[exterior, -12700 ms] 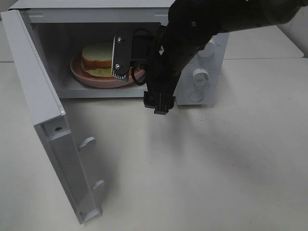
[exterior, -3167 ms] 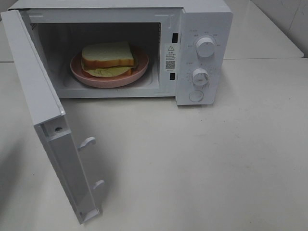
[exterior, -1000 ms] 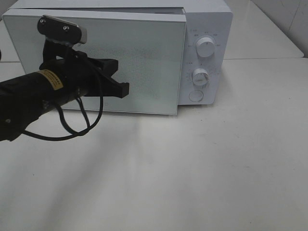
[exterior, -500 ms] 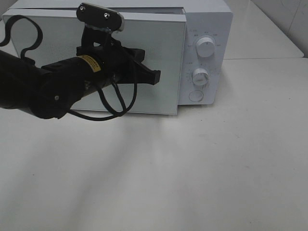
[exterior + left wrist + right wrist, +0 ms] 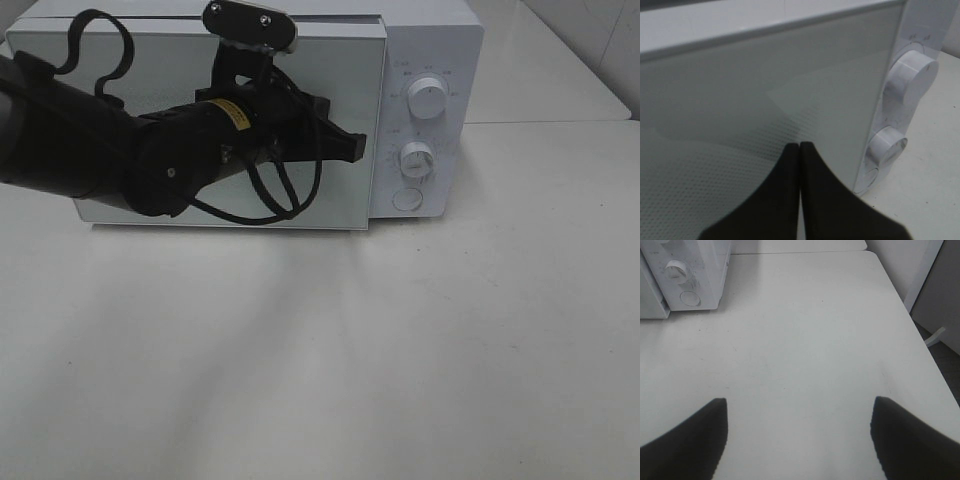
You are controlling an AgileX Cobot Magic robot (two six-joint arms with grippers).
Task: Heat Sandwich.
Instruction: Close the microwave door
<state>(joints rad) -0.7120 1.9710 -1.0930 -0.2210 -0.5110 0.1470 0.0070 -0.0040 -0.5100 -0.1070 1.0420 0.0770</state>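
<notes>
We do not see the sandwich in any view. Our judgement is that it sits inside the microwave [image 5: 430, 40], straight ahead of the left hand [image 5: 353, 148] and hidden behind the door [image 5: 345, 195].

The door is nearly shut but not yet flush with the front, which the oven needs before it can run. The left hand has its fingers pressed together and holds nothing. That suits the job, since closed fingers make one blunt tip for pushing a flat panel. The tip is at the door's free edge, where a push seats the latch best. We cannot tell whether it touches the glass or stands just off it.

Just beside the tip, past the door edge, are the upper knob [image 5: 427, 98], the lower knob [image 5: 416, 158] and a round button [image 5: 407, 199]. Setting the heat is probably the step left once the door is shut, and a closed hand could not grip a knob.

The right hand [image 5: 800, 400] is spread wide and holds nothing. It hangs over bare tabletop [image 5: 400, 350], well apart from the controls, likely to keep out of the left arm's way.
</notes>
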